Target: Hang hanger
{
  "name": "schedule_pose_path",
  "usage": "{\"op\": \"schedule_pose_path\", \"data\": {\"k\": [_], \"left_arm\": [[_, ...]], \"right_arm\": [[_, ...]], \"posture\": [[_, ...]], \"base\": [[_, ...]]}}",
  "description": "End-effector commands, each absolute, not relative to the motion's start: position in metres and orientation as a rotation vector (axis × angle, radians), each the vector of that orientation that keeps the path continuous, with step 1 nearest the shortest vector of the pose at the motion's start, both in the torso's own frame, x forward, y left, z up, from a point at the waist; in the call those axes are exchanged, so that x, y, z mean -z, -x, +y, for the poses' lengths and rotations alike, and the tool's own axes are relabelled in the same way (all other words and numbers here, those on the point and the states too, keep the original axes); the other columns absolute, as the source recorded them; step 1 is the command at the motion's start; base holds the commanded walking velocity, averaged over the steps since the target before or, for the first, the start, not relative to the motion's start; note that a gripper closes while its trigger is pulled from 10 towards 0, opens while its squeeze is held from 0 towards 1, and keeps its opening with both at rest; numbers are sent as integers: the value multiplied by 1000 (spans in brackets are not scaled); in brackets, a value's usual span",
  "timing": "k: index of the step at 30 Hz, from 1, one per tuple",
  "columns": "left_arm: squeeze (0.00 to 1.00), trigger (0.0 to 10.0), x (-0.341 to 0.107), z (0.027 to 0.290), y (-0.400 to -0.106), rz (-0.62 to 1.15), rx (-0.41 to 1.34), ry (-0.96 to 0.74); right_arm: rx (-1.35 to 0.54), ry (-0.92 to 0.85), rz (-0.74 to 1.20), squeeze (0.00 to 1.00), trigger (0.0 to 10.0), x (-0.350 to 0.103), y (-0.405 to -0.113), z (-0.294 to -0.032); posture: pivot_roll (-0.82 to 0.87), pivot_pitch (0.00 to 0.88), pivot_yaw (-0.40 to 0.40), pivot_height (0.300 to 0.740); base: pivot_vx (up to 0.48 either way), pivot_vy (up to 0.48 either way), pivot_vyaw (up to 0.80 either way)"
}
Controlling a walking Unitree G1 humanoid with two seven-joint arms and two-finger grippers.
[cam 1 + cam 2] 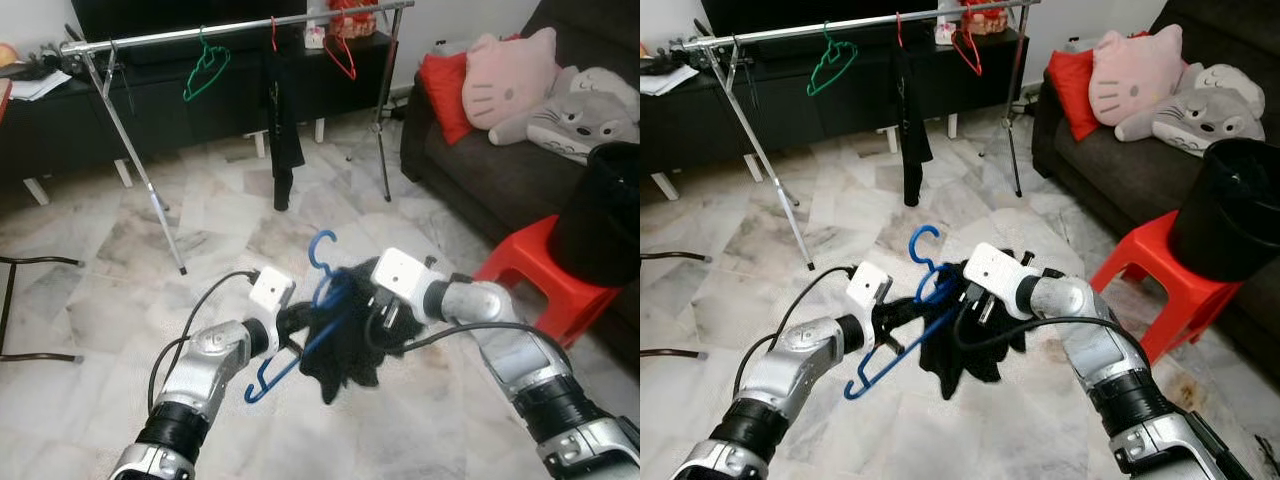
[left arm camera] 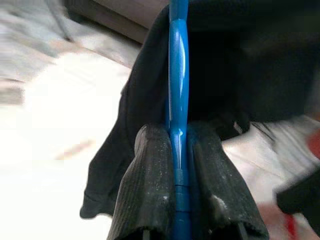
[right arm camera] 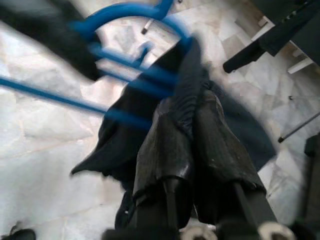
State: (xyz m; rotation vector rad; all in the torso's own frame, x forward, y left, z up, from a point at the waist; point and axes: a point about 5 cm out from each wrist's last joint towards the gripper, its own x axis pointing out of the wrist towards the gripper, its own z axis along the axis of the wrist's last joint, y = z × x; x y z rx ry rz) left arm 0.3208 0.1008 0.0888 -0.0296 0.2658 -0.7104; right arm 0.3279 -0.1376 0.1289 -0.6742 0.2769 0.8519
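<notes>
A blue plastic hanger [image 1: 318, 262] is held low in front of me, hook upward, with a black garment [image 1: 345, 352] bunched over it. My left gripper [image 1: 293, 322] is shut on the blue hanger's bar [image 2: 178, 115], which runs between its two fingers [image 2: 150, 190]. My right gripper [image 1: 386, 312] is shut on a fold of the black garment [image 3: 120, 145], with the hanger just beyond its fingertips. The clothes rack's silver rail [image 1: 230, 30] stands across the room, well beyond both grippers.
On the rail hang a green hanger [image 1: 205, 65], a red hanger [image 1: 340, 55] and a black garment [image 1: 283, 130]. To the right are a red stool [image 1: 545, 275], a black bin [image 1: 605, 210] and a dark sofa [image 1: 470, 170] with cushions. Marble floor lies between me and the rack.
</notes>
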Motion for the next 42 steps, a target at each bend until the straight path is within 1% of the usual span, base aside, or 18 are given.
{"op": "schedule_pose_path", "data": {"k": [1, 5, 7, 8, 9, 10, 11, 12, 14, 16, 19, 23, 25, 28, 32, 37, 42], "left_arm": [[0, 10000, -101, 109, -332, 205, 606, 31], [0, 10000, -103, 108, -334, 194, 587, 45], [0, 10000, -101, 103, -331, 205, 654, 75], [0, 10000, -101, 103, -331, 205, 654, 75], [0, 10000, -100, 101, -329, 209, 682, 80], [0, 10000, -96, 96, -317, 250, 833, 59], [0, 10000, -96, 96, -317, 250, 833, 59], [0, 10000, -92, 95, -309, 286, 912, 38], [0, 10000, -90, 96, -308, 299, 924, 34], [0, 10000, -84, 102, -300, 351, 979, 20], [0, 10000, -85, 105, -298, 357, 1002, 32], [0, 10000, -89, 103, -298, 334, 1015, 51], [0, 10000, -91, 101, -299, 325, 1014, 67], [0, 10000, -96, 97, -299, 308, 1031, 105], [0, 10000, -98, 94, -299, 303, 1040, 114], [0, 10000, -98, 95, -304, 287, 986, 111], [0, 10000, -100, 91, -305, 280, 976, 115]], "right_arm": [[-897, 671, 249, 0, 10000, -134, -325, -131], [-885, 671, 251, 0, 10000, -134, -325, -132], [-878, 667, 255, 0, 10000, -135, -325, -134], [-878, 667, 255, 0, 10000, -135, -325, -134], [-876, 665, 257, 0, 10000, -136, -325, -135], [-836, 688, 263, 0, 10000, -136, -328, -142], [-836, 688, 263, 0, 10000, -136, -328, -142], [-799, 708, 264, 0, 10000, -136, -331, -147], [-786, 713, 263, 0, 10000, -137, -332, -149], [-709, 712, 237, 0, 10000, -145, -340, -155], [-689, 718, 226, 0, 10000, -149, -343, -157], [-712, 722, 229, 0, 10000, -148, -342, -154], [-732, 715, 230, 0, 10000, -148, -341, -151], [-822, 691, 229, 0, 10000, -144, -333, -140], [-857, 692, 233, 0, 10000, -142, -330, -138], [-911, 682, 235, 0, 10000, -143, -323, -133], [-936, 669, 219, 0, 10000, -145, -321, -126]], "posture": [[-97, 0, -36, 740], [-98, 0, -37, 740], [-100, 0, -36, 740], [-100, 0, -36, 740], [-100, 0, -36, 740], [-99, 0, -36, 740], [-99, 0, -36, 740], [-96, 0, -36, 740], [-96, 0, -36, 740], [-97, 0, -35, 740], [-98, 0, -35, 740], [-95, 0, -36, 740], [-95, 0, -36, 740], [-98, 0, -39, 740], [-99, 0, -39, 740], [-98, 0, -39, 740], [-99, 0, -36, 740]], "base": [[0, 0, 0], [0, 0, 0], [0, 0, 0], [0, 0, 0], [0, 0, 0], [0, 0, 0], [0, 0, 0], [0, 0, 0], [0, 0, 0], [0, 0, 0], [0, 0, 0], [0, 0, 0], [0, 0, 0], [0, 0, 0], [0, 0, 0], [0, 0, 0], [0, 0, 0]]}}
